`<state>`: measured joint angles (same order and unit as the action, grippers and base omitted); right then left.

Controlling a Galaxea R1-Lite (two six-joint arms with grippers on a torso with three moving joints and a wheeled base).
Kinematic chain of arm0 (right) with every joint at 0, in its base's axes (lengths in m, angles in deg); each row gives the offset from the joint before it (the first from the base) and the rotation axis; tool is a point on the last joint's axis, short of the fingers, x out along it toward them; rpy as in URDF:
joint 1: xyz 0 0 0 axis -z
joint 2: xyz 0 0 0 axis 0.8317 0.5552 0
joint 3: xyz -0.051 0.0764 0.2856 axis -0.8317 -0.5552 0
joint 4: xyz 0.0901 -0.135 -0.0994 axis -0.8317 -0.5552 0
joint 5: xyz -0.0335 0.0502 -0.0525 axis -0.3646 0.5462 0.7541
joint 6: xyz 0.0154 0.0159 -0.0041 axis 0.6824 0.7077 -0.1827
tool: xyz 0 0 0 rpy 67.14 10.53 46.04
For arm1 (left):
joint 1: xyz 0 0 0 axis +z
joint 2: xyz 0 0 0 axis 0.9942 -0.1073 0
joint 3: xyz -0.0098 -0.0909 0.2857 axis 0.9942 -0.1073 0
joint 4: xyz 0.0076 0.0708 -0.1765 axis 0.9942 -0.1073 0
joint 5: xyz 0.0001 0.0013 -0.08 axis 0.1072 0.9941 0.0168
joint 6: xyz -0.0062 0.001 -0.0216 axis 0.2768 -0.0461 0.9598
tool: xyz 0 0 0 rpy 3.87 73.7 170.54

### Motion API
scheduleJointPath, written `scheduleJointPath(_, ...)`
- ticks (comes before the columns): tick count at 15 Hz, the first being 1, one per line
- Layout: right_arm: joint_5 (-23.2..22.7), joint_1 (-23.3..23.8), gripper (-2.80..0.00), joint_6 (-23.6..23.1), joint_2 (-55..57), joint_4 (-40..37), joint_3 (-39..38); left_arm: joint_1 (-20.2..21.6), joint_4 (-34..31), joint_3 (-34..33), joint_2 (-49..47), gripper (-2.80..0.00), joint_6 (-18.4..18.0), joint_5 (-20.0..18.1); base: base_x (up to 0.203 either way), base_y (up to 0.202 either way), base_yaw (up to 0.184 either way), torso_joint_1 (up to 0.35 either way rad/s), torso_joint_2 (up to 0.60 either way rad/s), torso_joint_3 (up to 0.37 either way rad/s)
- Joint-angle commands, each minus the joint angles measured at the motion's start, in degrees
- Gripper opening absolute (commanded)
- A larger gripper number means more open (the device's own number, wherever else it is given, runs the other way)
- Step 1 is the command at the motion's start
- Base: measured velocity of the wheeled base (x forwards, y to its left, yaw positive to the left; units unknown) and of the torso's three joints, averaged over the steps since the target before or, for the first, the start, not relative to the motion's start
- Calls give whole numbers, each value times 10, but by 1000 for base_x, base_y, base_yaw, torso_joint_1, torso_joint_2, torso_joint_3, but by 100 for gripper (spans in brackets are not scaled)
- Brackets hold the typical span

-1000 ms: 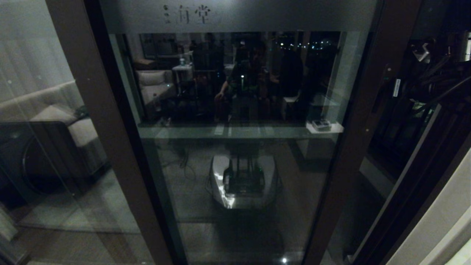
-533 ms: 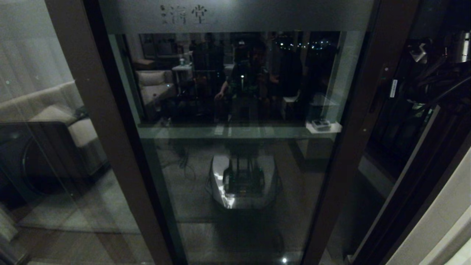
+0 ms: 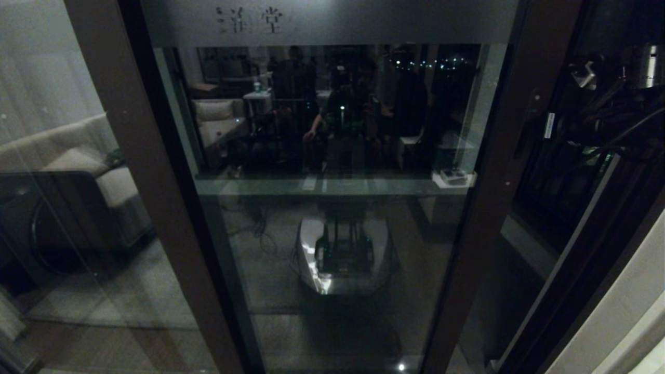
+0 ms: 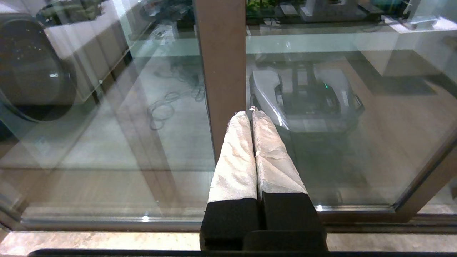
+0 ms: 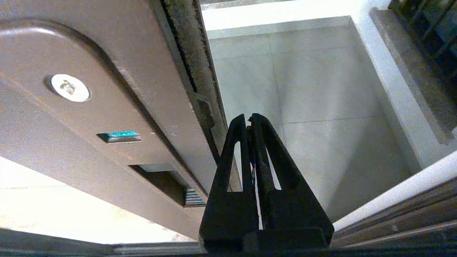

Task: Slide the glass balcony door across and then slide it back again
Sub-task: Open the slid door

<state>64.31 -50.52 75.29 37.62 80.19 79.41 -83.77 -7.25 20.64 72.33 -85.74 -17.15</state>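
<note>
The glass balcony door [image 3: 337, 218] fills the head view, with a frosted top band [image 3: 363, 21] and a dark brown right stile [image 3: 499, 171]. In the right wrist view its brown edge stile [image 5: 107, 53] shows a recessed handle [image 5: 160, 180]. My right gripper [image 5: 249, 117] is shut and empty, close beside that edge in the opening over pale floor tiles [image 5: 314, 89]; whether it touches is unclear. My left gripper [image 4: 250, 113] is shut with white-wrapped fingers [image 4: 235, 157], low before a brown upright [image 4: 221, 71] at the glass. Only my right arm and gripper show in the head view, dark at the right.
A fixed pane at the left shows a sofa [image 3: 67, 156]. A dark barred window [image 3: 571, 182] lies beyond the opening on the right. A pale wall [image 3: 623, 311] bounds the right. The floor track [image 4: 107, 223] runs along the bottom.
The door has slid a little to the left: its characters and right stile both shifted left, and the opening on the right has widened.
</note>
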Motion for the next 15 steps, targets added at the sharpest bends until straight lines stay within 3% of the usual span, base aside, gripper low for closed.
scheduleJointPath(1,0,-4,-280,0,-2,0,0,0,0,0,0,-280,0,0,0,0,0,0,0,0)
scheduleJointPath(15,1,-51,-280,7,-10,17,-19,0,0,0,0,-280,0,0,0,0,0,0,0,0)
